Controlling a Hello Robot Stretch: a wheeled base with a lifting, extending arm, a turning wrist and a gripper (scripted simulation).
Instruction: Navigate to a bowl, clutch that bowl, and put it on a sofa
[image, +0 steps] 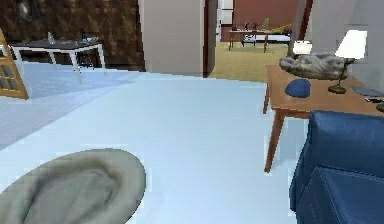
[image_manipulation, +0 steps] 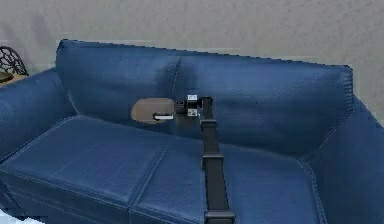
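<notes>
A brown, shallow bowl (image_manipulation: 149, 107) hangs at the far end of my gripper (image_manipulation: 162, 117), above the seat cushions of the blue sofa (image_manipulation: 110, 150) and in front of its backrest. The gripper holds the bowl. My dark arm (image_manipulation: 212, 165) rises from the bottom edge over the right seat cushion. The sofa's blue armrest (image: 340, 165) also fills the forward view's lower right corner.
A wooden side table (image: 283, 104) stands beside the sofa with a blue object (image: 297, 88), a grey sculpture (image: 315, 65) and a lamp (image: 350, 50). A grey round cushion (image: 75, 190) lies on the floor at lower left. A small table (image: 60, 47) stands far left; a doorway (image: 255, 40) opens ahead.
</notes>
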